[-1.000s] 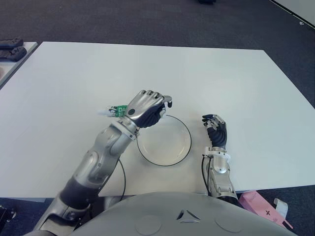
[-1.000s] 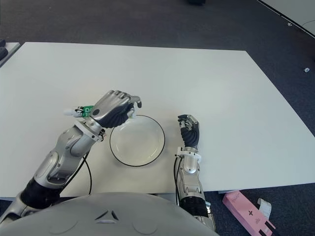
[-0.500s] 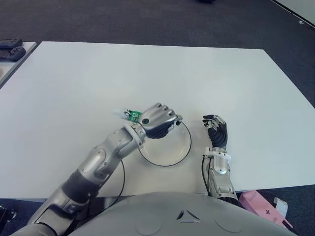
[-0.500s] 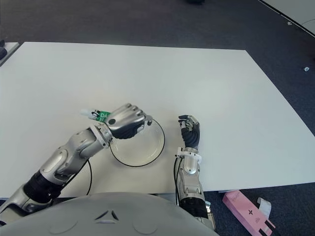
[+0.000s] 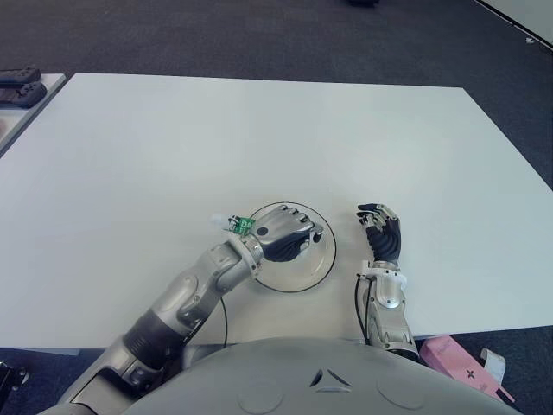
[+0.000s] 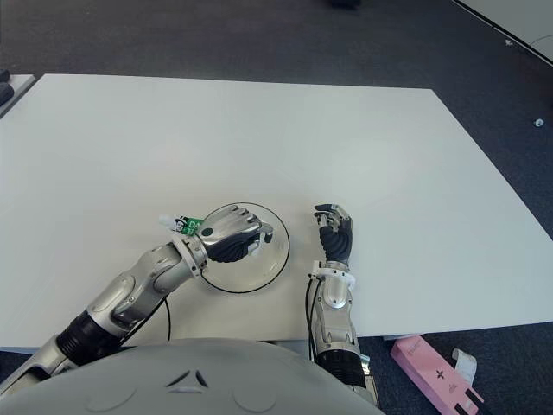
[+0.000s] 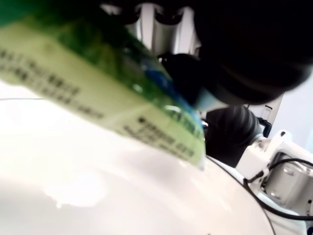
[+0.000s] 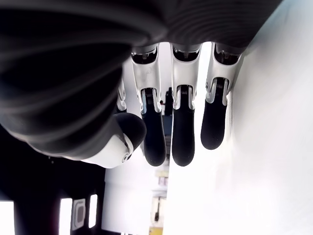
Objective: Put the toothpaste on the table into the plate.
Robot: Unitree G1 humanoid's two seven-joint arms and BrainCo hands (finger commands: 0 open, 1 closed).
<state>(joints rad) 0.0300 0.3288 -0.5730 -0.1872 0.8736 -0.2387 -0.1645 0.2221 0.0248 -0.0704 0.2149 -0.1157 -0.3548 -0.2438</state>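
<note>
Now we see our left hand (image 5: 281, 233) clenched around the toothpaste tube (image 5: 235, 224) over the black-rimmed plate (image 5: 321, 261); our right hand (image 5: 381, 235) shows beside the plate's right, fingers relaxed, holding nothing.

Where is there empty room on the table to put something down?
The white table is bare across its far half, and along both side edges. It is crowded near the robot: the left hand grips the toothpaste over the plate, with the idle right hand just right of the plate.

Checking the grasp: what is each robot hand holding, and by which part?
Left robot hand grips the toothpaste around its middle; right robot hand holds nothing.
</note>
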